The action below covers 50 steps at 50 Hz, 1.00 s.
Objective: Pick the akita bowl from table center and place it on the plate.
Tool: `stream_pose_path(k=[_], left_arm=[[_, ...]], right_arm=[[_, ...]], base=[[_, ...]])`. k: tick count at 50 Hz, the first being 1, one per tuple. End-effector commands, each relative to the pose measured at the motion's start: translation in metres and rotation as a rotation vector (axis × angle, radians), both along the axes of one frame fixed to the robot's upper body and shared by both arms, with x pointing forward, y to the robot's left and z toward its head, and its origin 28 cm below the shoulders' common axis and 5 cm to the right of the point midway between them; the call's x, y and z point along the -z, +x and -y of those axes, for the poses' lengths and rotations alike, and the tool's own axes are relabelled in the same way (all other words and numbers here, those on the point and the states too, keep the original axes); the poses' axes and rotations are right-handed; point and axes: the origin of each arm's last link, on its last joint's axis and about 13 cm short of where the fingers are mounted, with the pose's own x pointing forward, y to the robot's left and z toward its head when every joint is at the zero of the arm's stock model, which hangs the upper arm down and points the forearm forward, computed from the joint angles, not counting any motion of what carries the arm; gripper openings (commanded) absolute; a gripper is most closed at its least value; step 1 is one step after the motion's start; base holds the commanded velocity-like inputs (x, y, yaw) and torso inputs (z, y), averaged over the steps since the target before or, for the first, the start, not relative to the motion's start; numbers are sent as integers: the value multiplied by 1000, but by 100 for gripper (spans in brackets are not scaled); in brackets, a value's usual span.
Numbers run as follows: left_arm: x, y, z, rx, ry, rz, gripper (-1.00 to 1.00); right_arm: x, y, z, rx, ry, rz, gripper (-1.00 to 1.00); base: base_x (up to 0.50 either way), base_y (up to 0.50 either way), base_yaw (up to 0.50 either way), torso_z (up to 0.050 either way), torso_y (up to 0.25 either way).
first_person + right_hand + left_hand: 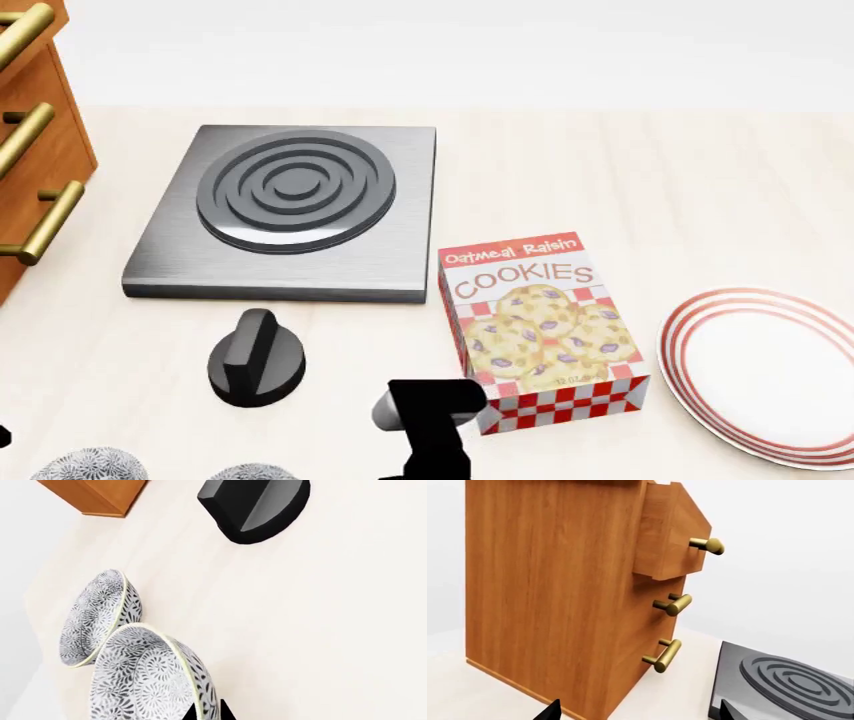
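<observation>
Left wrist view: tall brown wooden drawer cabinet (567,595) with brass bar handles (662,655), top drawer ajar; grey metal hob with concentric rings (790,682) just beside it on the pale worktop (684,690). Left tool: only dark tips visible, state cannot be told.

Head view: hob, black knob (256,358), red-checked cookie box (541,330), white red-ringed plate (771,372) at right edge.

Right wrist view: two speckled grey-black floral bowls, nearer akita bowl (150,677) apart from its twin (100,617), near the right tool, grip undetermined.
</observation>
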Motion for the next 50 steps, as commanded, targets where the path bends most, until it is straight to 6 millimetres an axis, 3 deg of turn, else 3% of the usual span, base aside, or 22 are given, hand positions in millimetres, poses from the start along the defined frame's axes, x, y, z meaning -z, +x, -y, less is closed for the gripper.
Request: stream_pose_path(k=[1,10,28,43,50], left_arm=[[-1,0,1,4,0,1,100],[-2,1,1,6,-1,4,100],[-6,1,3,16,5,9,100],[-8,-1,4,20,6,11,100],[-8,-1,4,19,6,12,100]], right_arm=[[-8,0,3,37,21,46,-100],[-39,4,19,147,93,243,-100],[-116,-31,66,375,12,828,-100],[-150,-55,93,544,-78,1116,-100],[-159,-63,107,639,-254,1204,-100]], base=[[0,0,0,0,0],[0,0,0,0,0],[0,0,0,0,1],[0,0,0,0,0],[0,0,0,0,0]])
